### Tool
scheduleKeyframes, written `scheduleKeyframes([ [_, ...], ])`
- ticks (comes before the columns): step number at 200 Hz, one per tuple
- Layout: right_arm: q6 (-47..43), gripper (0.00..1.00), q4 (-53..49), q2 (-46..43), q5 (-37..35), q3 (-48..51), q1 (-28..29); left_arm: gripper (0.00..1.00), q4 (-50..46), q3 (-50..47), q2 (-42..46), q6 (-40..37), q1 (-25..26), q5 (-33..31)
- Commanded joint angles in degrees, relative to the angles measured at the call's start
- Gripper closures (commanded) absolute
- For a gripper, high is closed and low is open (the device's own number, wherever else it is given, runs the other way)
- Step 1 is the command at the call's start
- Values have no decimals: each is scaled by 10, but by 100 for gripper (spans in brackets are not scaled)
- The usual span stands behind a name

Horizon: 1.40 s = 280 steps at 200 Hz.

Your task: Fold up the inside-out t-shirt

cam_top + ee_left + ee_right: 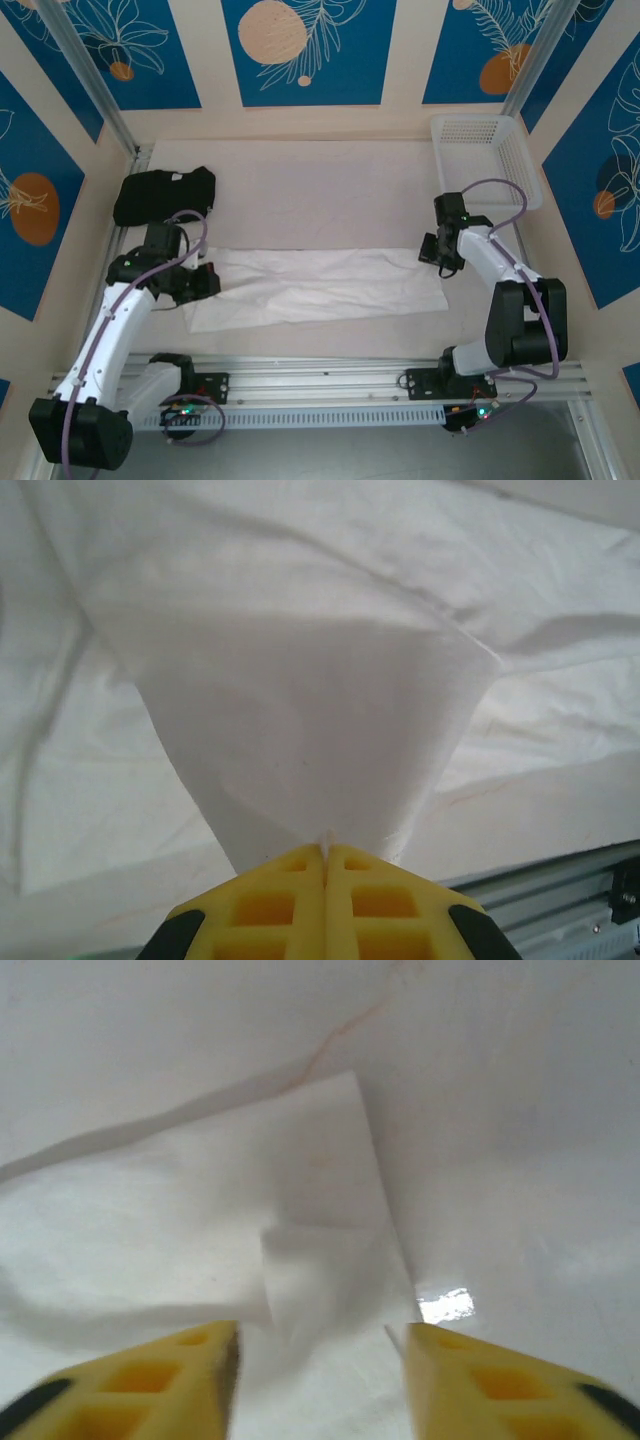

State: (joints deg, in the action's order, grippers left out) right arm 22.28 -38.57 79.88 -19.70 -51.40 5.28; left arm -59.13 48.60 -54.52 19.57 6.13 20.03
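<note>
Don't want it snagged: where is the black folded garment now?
In the top view, the black folded garment lies at the table's far-left corner, just beyond the left end of the thin white t-shirt.

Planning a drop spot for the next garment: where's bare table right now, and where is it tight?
Free: the far-middle table, between the black garment and the basket, beyond the t-shirt. Tight: both shirt ends, where the left gripper pinches fabric and the right gripper hangs open. The near strip by the rail is narrow.
</note>
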Motion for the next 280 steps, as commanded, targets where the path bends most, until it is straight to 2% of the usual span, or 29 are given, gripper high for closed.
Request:
scheduleKeyframes([
  [1,-45,40,94,-76,1,15,90,100,15,0,-1,14,-3,25],
  [21,-76,34,178,-86,61,31,210,100,20,9,-4,14,-3,22],
  [43,-88,30,298,-50,68,52,362,100,24,14,-10,13,-3,29],
  [54,-93,24,373,-12,45,54,438,100,27,13,-12,13,-3,30],
  [71,-105,22,473,50,17,43,521,100,31,14,-13,13,-2,33],
  [91,-153,16,560,124,-32,12,597,100,34,15,-14,13,-3,37],
  [108,-203,14,622,184,-88,-12,640,100,34,15,-12,10,-3,33],
  [144,-263,13,726,269,-195,-35,686,100,37,10,-10,9,-3,30],
  [153,-285,13,749,291,-240,-47,697,100,36,9,-10,10,-3,29],
  [172,-309,13,771,328,-311,-74,707,100,40,5,-8,13,-3,29],
  [209,-326,14,800,365,-402,-99,710,100,55,-6,-7,28,-4,45],
  [230,-342,17,816,366,-437,-92,708,100,60,-9,-9,31,-6,49],
  [280,-362,31,789,335,-459,-58,710,100,57,-7,-12,22,-12,33],
])
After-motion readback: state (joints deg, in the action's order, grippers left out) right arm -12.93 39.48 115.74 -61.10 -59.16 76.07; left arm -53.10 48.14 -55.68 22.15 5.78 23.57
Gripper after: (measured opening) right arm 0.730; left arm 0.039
